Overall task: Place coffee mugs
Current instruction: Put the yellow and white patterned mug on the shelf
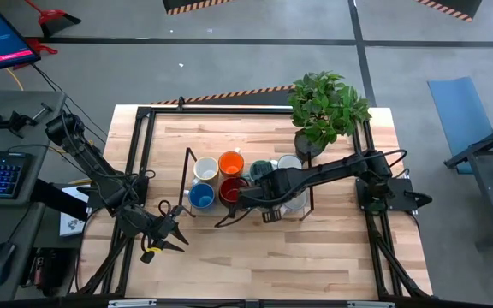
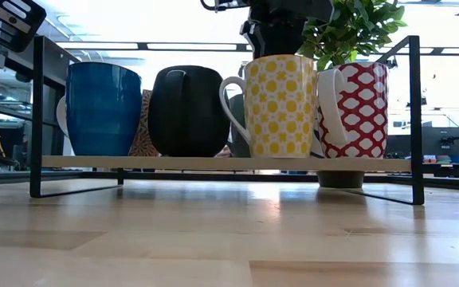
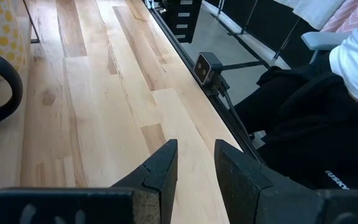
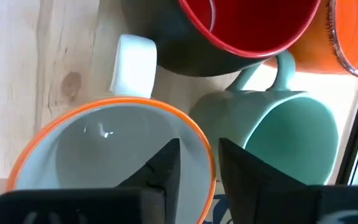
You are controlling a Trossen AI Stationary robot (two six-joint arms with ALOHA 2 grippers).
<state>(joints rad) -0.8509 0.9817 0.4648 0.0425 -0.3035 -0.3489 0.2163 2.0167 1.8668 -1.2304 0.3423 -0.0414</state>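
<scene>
Looking from above, the coffee mugs (image 1: 221, 178) are seen clustered on the rack (image 1: 187, 162), with the right gripper (image 1: 270, 210) over them. At the right wrist, slightly parted jaws straddle the orange-rimmed mug (image 4: 107, 155) wall, gripping nothing; lifting carelessly could snag it. The left gripper (image 3: 194, 165), narrowly parted and empty, is parked aside.

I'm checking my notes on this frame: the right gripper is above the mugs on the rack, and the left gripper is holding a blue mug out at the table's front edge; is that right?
Not quite. The left gripper holds nothing: the left wrist view shows its fingers apart over bare table. The blue mug sits on the rack. The right gripper is indeed above the mugs, as the high view shows.
</scene>
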